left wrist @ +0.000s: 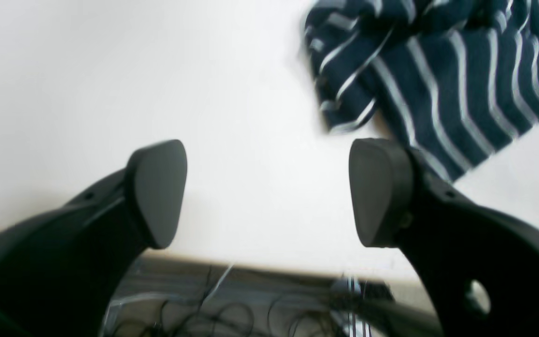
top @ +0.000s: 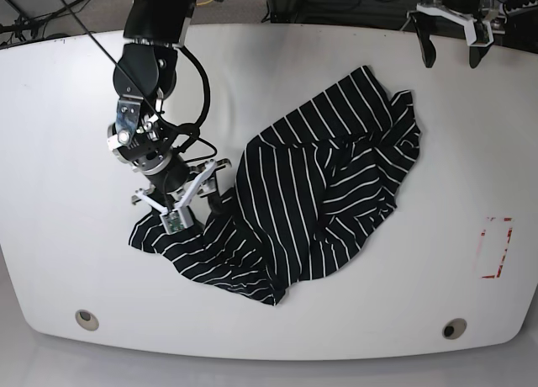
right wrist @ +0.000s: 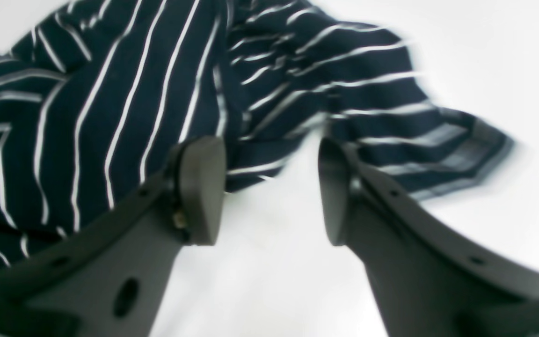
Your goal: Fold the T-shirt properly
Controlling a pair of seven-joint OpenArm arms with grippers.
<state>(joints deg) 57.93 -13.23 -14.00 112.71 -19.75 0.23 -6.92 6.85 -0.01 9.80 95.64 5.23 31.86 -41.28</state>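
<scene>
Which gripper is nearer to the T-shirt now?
Right. The right gripper hangs open over the T-shirt at its crumpled end; the left gripper hangs open beyond it, near the table edge.

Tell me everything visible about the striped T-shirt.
The T-shirt is dark, soft-looking fabric with thin white stripes. It lies unfolded and crumpled on the white table, wrinkled and bunched, with one part reaching toward the base view's lower left. The right pincer is open above that part, gripping nothing.

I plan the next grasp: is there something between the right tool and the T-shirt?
Nothing visible. The right tool hangs open directly over the T-shirt, with only bare white table and striped fabric below it. No other object lies near it.
</scene>
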